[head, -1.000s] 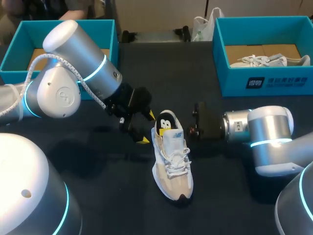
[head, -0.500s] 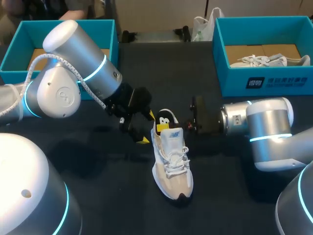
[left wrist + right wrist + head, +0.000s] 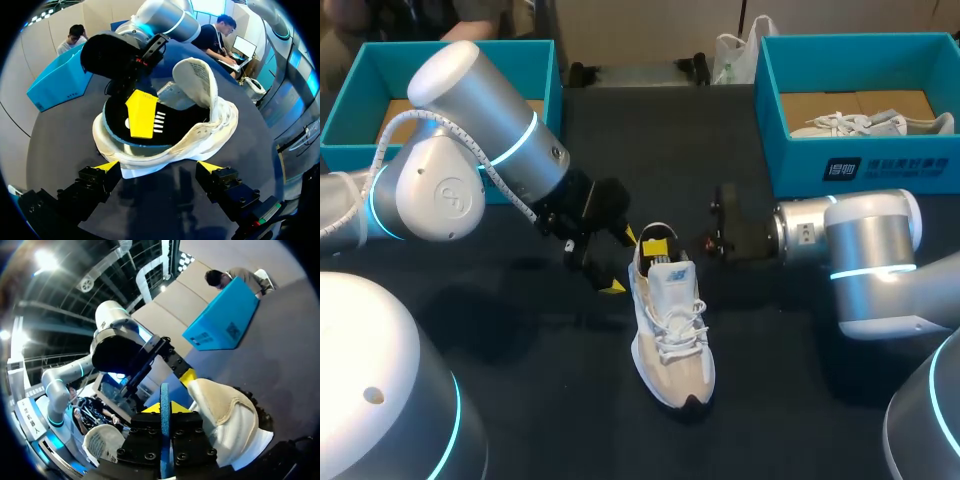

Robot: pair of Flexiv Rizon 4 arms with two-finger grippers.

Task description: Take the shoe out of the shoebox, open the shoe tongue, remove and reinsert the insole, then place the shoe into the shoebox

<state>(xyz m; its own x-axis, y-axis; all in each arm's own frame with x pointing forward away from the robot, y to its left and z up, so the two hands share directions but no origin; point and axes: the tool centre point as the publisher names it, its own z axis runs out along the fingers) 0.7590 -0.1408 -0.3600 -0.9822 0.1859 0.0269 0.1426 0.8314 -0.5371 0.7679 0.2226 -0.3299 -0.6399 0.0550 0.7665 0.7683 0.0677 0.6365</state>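
Dark table (image 3: 540,400) bears the shoe (image 3: 672,340), left shoebox (image 3: 380,70) and right shoebox (image 3: 880,170).

Smooth silver-grey shells with rounded joint caps on left arm (image 3: 450,190) and right arm (image 3: 865,250), banded with glowing cyan rings. White coiled cable (image 3: 386,140) running back from the black left gripper (image 3: 621,261) along its arm. Black screw-studded finger blocks on the right gripper (image 3: 164,410), tipped bright yellow.
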